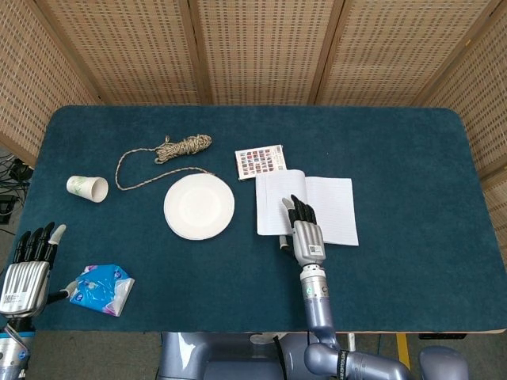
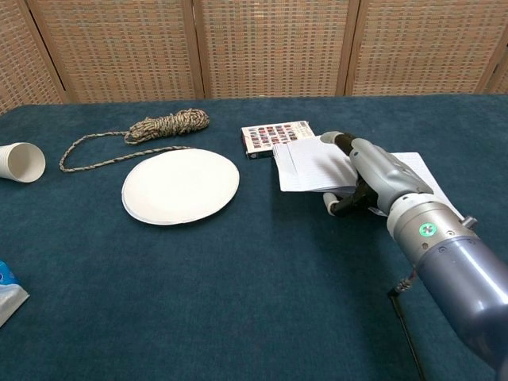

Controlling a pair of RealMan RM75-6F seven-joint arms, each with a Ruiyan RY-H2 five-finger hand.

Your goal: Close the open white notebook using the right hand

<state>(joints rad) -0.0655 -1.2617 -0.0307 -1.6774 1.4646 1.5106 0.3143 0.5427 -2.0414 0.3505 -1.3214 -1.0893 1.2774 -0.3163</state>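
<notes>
Head view, read from the left: the left robot hand [image 1: 28, 265] is seen at the table [image 1: 412, 150] edge, fingers extended and apart, nothing held. A paper cup [image 1: 87, 188], rope [image 1: 178, 148], paper plate [image 1: 199, 206] and patterned card [image 1: 260, 161] follow. The open white notebook [image 1: 329, 207] lies right of the plate; the right robot hand [image 1: 303, 229] rests on its left page, which is lifted slightly in the chest view; whether the page is pinched cannot be told.

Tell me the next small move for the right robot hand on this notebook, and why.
Probably carry the right robot hand up and across toward the notebook's right-hand page. The white notebook lies open; in the chest view the left page seems raised off the table, fingers over it and thumb under its near edge. Sweeping it over the spine should close it.
</notes>
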